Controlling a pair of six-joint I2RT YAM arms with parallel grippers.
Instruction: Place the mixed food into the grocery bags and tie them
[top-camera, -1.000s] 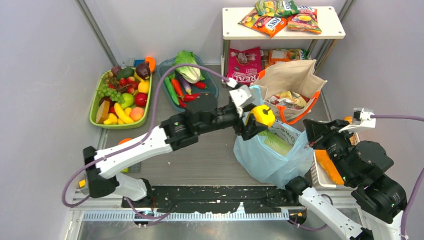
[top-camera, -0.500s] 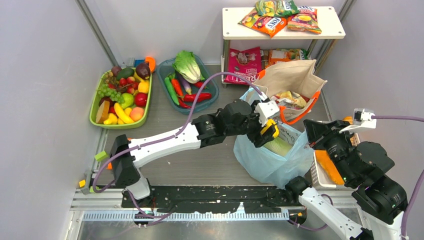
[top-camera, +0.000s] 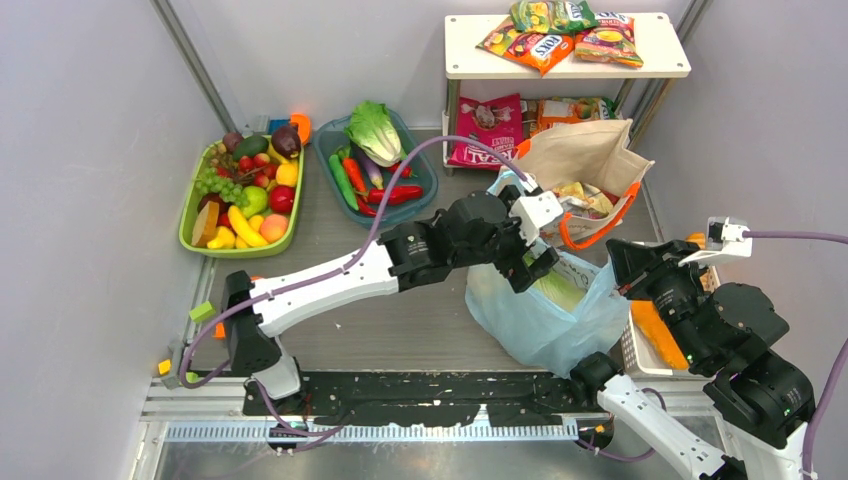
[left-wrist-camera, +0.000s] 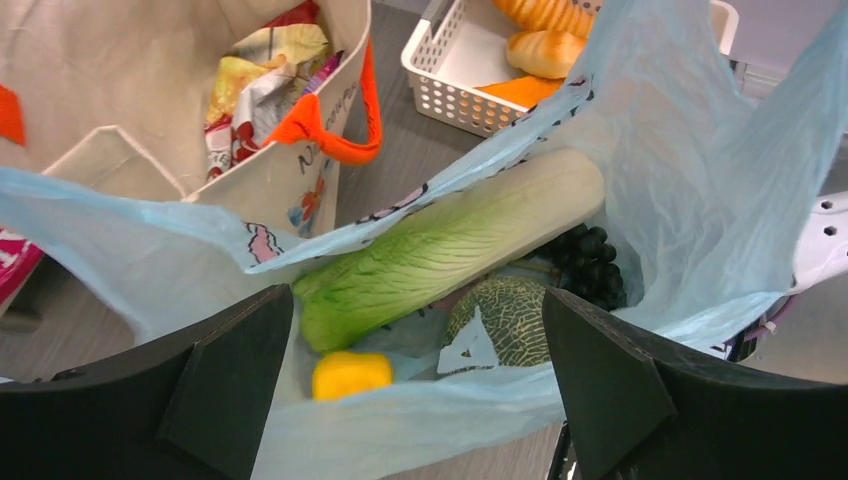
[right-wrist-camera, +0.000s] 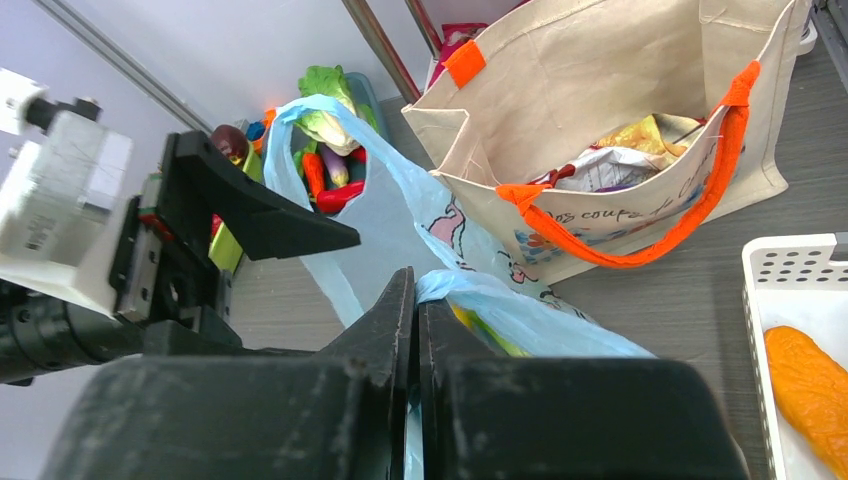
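Near right on the table (top-camera: 400, 320), the blue bag (top-camera: 545, 315): stands mouth up, pressed against the tote behind it. Gapes only because of a pull on its right rim; looks thin enough to slump shut otherwise.

Just far of it, the tote (top-camera: 585, 165): upright, orange handles loose, packets (left-wrist-camera: 265, 75) inside. Probably parked close so both bags fill from one reach.

Over the bag mouth, the left gripper (top-camera: 533, 265): jaws spread wide, holding nothing, looking inside at a slant. Well placed for a drop or a lift clear.

At the right rim, the right gripper (right-wrist-camera: 415, 300): pinched tight on the plastic, drawing it up and rightward, evidently to hold the mouth open for the other arm.

Inside, the cabbage (left-wrist-camera: 440, 245): lies slanted across the top, seemingly too long to lie flat. Below it, the melon (left-wrist-camera: 510, 320), beside dark grapes (left-wrist-camera: 590, 265). Lowest, at the leafy end, the pepper (left-wrist-camera: 350, 373).

More produce waiting in trays (top-camera: 240, 190) far left. Tying not yet begun.
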